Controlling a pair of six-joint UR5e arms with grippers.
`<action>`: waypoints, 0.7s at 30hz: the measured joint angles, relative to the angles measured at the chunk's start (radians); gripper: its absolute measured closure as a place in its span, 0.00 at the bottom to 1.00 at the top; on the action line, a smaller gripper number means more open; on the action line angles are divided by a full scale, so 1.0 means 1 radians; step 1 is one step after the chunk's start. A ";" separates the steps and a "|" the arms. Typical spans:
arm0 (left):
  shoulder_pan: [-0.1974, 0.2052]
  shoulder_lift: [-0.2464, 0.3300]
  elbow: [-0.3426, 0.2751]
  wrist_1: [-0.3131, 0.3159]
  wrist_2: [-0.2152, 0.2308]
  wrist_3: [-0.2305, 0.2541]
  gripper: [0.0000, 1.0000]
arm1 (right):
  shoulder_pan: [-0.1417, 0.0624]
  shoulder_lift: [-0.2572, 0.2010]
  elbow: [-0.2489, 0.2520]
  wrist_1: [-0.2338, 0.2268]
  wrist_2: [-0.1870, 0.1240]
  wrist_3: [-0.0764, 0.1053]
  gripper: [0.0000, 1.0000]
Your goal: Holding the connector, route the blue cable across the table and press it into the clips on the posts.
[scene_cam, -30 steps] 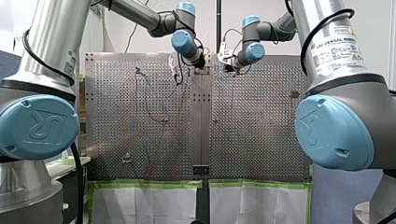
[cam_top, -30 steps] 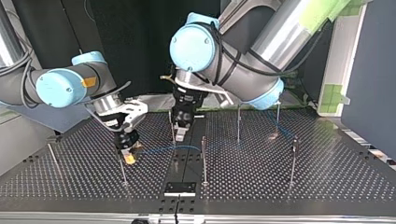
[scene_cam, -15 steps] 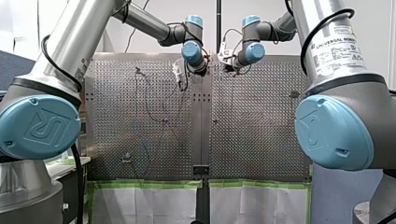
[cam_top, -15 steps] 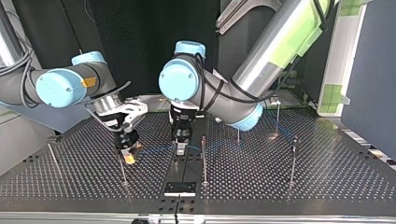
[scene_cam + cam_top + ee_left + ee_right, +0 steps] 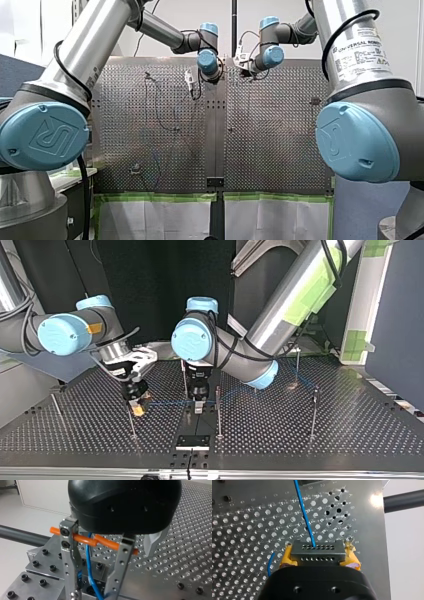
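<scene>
right gripper: clamped shut, its yellow pads pressing the two short ends of the connector; it holds nothing else.
connector: small dark block with rows of pinholes. it looks rigid and is likely light. the end faces under the pads are a sound place to hold it, and the wire's root should be spared any bending.
blue cable: thin, limp and probably slick. it leaves the connector at the gripper's 12 o'clock. in the top view it runs toward 3 o'clock to the left gripper, then faintly on toward 2 o'clock.
handling: judged too soft to push. it wants light tension and a hold close beside each clip, not mid-span.
left gripper: metal fingers stand apart with the cable loose between them and nothing pinched. two short orange tubes, one through each finger, meet between them.
nearest post: just beside the left gripper at its 3 o'clock in the top view. its clip is too small to read.
second post: close to the right gripper at its 6 o'clock in the top view.
table: perforated metal.
</scene>
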 joint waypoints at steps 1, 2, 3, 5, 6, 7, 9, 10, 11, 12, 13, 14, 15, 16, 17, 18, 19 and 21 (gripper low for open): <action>-0.001 0.000 0.000 -0.001 -0.004 0.000 0.00 | -0.001 0.000 0.000 0.000 0.000 0.001 1.00; -0.003 0.000 0.000 -0.002 -0.010 0.000 0.00 | -0.002 0.000 0.000 0.000 0.000 0.002 1.00; -0.005 0.000 0.000 -0.002 -0.015 -0.001 0.00 | -0.003 0.000 0.000 0.000 0.000 0.003 1.00; -0.007 0.000 0.000 -0.002 -0.021 -0.002 0.00 | -0.005 0.000 0.000 -0.001 -0.002 0.004 1.00; -0.007 0.000 0.000 -0.001 -0.023 -0.003 0.00 | -0.006 0.000 0.000 -0.001 -0.002 0.005 1.00; -0.008 0.000 0.000 0.000 -0.024 -0.003 0.00 | -0.007 0.000 0.000 -0.001 -0.002 0.006 1.00; -0.008 0.000 0.000 0.003 -0.026 -0.004 0.00 | -0.009 0.000 0.000 -0.001 -0.003 0.008 1.00; -0.008 0.000 0.000 0.004 -0.027 -0.003 0.00 | -0.009 0.000 0.000 -0.001 -0.003 0.009 1.00; -0.008 0.000 0.000 0.006 -0.028 -0.003 0.04 | -0.009 0.000 0.000 -0.002 -0.003 0.009 1.00; -0.008 0.000 0.000 0.007 -0.029 -0.003 0.04 | -0.009 0.000 0.000 -0.002 -0.003 0.009 1.00; -0.008 0.000 0.000 0.009 -0.032 -0.003 0.04 | -0.009 0.000 0.000 -0.002 -0.003 0.010 1.00; -0.008 0.000 0.000 0.010 -0.038 -0.003 0.06 | -0.010 0.000 0.000 -0.002 -0.003 0.010 1.00; -0.008 0.000 0.000 0.010 -0.043 -0.003 0.06 | -0.010 0.000 0.000 -0.002 -0.003 0.010 1.00; -0.008 0.000 0.000 0.010 -0.047 -0.002 0.11 | -0.010 0.000 0.000 -0.002 -0.003 0.010 1.00; -0.009 0.000 0.000 0.011 -0.052 -0.002 0.14 | -0.010 0.001 0.000 -0.003 -0.003 0.010 1.00; -0.010 0.000 0.000 0.011 -0.056 -0.001 0.14 | -0.010 0.001 0.000 -0.003 -0.003 0.010 1.00; -0.011 0.000 0.000 0.011 -0.059 0.000 0.18 | -0.010 0.001 0.000 -0.003 -0.003 0.010 1.00; -0.014 0.000 0.000 0.012 -0.063 0.001 0.27 | -0.010 0.001 0.000 -0.003 -0.003 0.010 1.00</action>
